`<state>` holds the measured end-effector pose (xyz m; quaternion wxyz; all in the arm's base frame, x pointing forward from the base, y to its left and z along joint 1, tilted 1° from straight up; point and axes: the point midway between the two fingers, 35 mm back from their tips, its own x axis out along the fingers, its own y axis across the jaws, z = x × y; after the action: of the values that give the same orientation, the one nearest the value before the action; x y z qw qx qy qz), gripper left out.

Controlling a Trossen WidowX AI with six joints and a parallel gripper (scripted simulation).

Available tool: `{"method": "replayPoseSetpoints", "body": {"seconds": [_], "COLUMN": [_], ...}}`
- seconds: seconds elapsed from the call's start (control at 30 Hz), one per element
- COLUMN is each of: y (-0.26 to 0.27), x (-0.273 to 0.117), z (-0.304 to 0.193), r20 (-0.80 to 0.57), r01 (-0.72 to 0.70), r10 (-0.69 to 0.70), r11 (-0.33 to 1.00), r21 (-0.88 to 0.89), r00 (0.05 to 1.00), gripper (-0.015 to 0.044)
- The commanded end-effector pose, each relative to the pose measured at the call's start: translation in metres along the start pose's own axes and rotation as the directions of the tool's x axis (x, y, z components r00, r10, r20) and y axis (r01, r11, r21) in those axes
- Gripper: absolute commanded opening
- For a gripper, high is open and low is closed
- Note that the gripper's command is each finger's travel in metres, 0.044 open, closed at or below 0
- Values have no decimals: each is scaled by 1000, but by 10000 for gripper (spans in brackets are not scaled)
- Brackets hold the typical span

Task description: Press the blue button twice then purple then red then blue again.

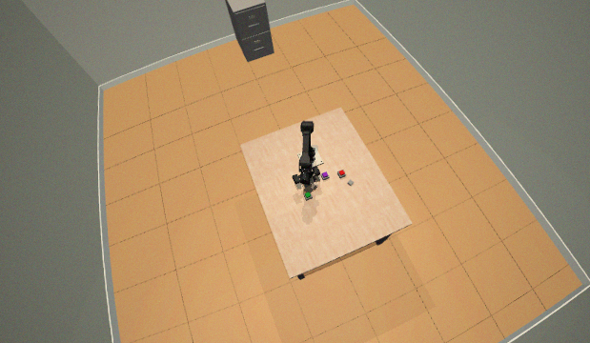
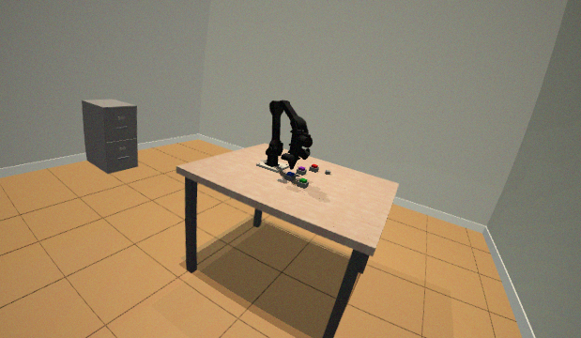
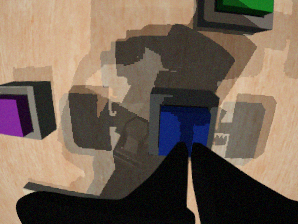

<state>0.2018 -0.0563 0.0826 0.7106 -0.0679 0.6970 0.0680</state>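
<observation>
The blue button sits in a dark housing below my fingertips; the arm hides it in the top view. My gripper is shut and empty. Its tips overlap the near edge of the blue cap in the wrist view, and the exterior view shows them a little above the button. The purple button stands to the left in the wrist view. The red button is beyond the purple one and outside the wrist view.
A green button stands close to the blue one, at the top right of the wrist view. A small grey block lies near the red button. The arm's shadow falls around the blue button.
</observation>
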Motion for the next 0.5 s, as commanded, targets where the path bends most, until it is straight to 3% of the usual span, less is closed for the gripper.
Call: {"method": "replayPoseSetpoints", "body": {"seconds": [0.0, 0.47], "y": [0, 0], "x": [7, 28], "z": [-1, -2], "r20": [-6, -6], "r01": [1, 1], "r10": [-1, -1], "r11": [1000, 1000], "r21": [-3, -3], "r00": [1000, 1000], "gripper": [20, 20]}}
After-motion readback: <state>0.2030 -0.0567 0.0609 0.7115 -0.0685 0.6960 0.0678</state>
